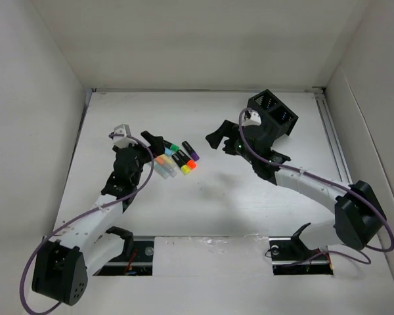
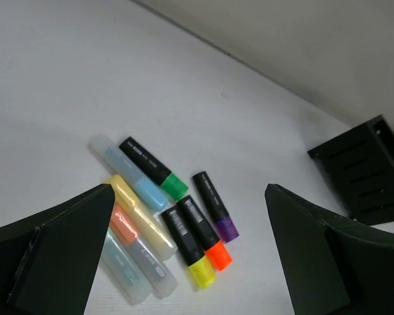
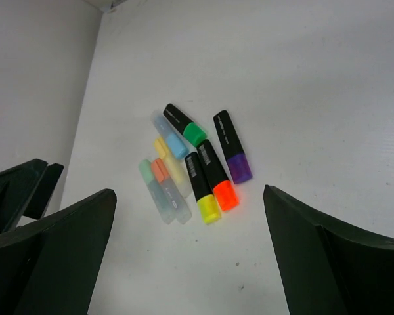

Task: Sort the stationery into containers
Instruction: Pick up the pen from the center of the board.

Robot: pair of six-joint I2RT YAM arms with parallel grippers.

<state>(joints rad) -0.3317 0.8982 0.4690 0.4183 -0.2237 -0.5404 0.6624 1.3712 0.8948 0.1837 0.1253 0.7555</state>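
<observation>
Lying on the white table [image 1: 203, 203]: eight stubby highlighters [image 1: 176, 159] are grouped left of centre, side by side, most of them touching a neighbour.
Black-bodied group: four are seen on the right of the cluster: the green-ended highlighter [image 2: 154, 169], the purple-ended highlighter [image 2: 215, 207], the orange-ended highlighter [image 2: 203, 233] and the yellow-ended highlighter [image 2: 187, 246]. The orange and yellow ones are pressed together along their length.
Clear-bodied group: four are seen on the left of the cluster: the pale blue highlighter [image 2: 134, 177], the pale yellow highlighter [image 2: 141, 213], the peach highlighter [image 2: 134, 239] and the mint highlighter [image 2: 121, 262].
Container: a black mesh desk organizer [image 1: 274, 115] is set toward the far right of the table, well apart from the highlighters. Two square compartments are shown from above, but their contents cannot be made out.
Left gripper [image 2: 189, 190]: its fingers are spread wide just beside the cluster and nothing is held.
Right gripper [image 3: 189, 191]: its fingers are spread wide and nothing is held. It is placed between the cluster and the organizer and is aimed at the highlighters.
</observation>
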